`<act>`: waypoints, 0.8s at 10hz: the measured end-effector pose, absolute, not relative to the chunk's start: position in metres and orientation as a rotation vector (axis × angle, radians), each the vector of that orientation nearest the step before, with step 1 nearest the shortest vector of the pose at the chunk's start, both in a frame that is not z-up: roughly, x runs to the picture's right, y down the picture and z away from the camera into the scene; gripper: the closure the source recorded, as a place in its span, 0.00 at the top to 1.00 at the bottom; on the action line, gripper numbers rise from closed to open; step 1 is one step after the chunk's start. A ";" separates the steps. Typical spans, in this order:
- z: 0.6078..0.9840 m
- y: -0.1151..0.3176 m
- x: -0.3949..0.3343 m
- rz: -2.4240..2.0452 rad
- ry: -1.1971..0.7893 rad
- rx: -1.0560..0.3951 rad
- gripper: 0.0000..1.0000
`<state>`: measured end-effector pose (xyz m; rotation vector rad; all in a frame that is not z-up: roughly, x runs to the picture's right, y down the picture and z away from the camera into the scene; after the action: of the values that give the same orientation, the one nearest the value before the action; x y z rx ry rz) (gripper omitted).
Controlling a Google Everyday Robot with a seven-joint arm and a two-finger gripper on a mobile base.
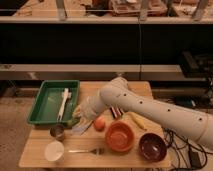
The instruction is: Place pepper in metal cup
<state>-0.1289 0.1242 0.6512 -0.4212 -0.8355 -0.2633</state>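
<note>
1. A green tray (44, 104) sits at the left of the bench (35, 158), and the metal cup (57, 131) stands just in front of it.
2. The pepper (74, 121) hangs just up-right of the cup's rim, apparently pinched in the closed claw (80, 118).
3. Further right are an orange bowl (120, 137) and a dark bowl (152, 146).

The small glossy green pepper (73, 121) lies at the tip of the closed tool (79, 118). The shiny steel metal cup (57, 131) stands upright just below-left of the tool, beside the pepper.
</note>
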 end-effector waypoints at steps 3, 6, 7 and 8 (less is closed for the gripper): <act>0.647 0.122 -0.137 -0.183 -0.987 -0.452 0.06; 0.631 0.109 -0.153 -0.064 -1.305 -0.512 0.06; 0.620 0.100 -0.162 -0.013 -1.429 -0.552 0.06; 0.611 0.093 -0.170 0.038 -1.539 -0.604 0.06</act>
<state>-0.1704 0.0928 0.6114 -0.6044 -1.5390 0.0384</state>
